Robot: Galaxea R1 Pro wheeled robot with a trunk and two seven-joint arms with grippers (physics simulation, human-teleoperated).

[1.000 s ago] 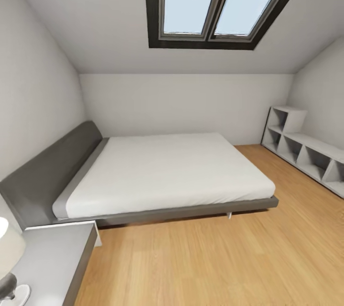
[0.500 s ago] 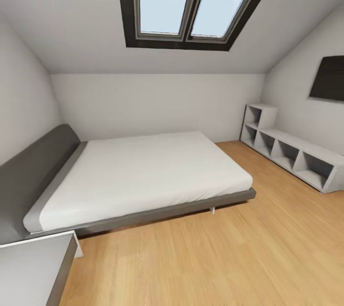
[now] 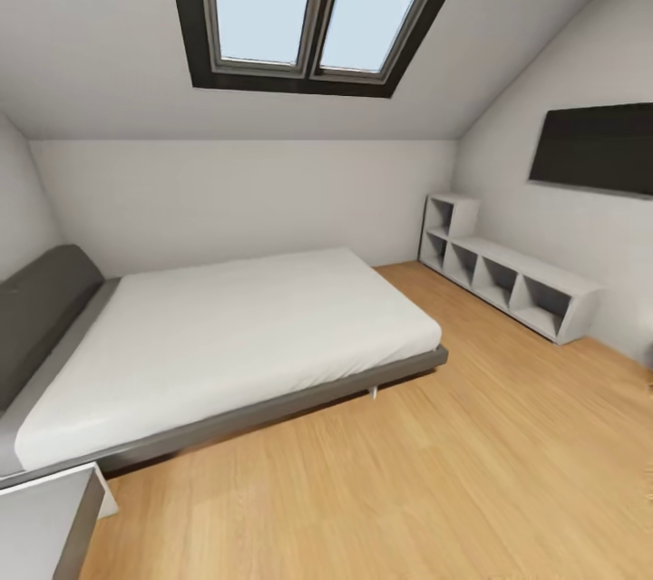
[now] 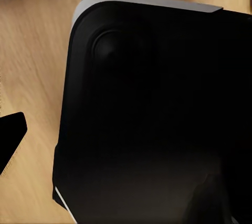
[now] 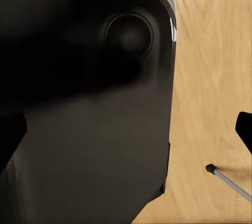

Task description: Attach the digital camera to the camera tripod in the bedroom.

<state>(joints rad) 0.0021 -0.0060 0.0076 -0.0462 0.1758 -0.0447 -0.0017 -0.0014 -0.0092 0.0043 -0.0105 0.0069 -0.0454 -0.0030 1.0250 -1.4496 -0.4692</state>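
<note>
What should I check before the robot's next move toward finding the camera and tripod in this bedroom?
1. In the bedroom: ok. The bed, skylight and wood floor lie ahead.
2. Digital camera located: cannot tell where it is.
3. Camera tripod located: cannot tell. A thin silver rod with a black tip lies over the floor by the robot's base and might be a leg.
4. Path ahead: ok. There is open floor between the bed and the low shelf.
5. Right gripper free: ok. Its jaws are apart with nothing between them.
6. Left gripper free: cannot tell.
</note>
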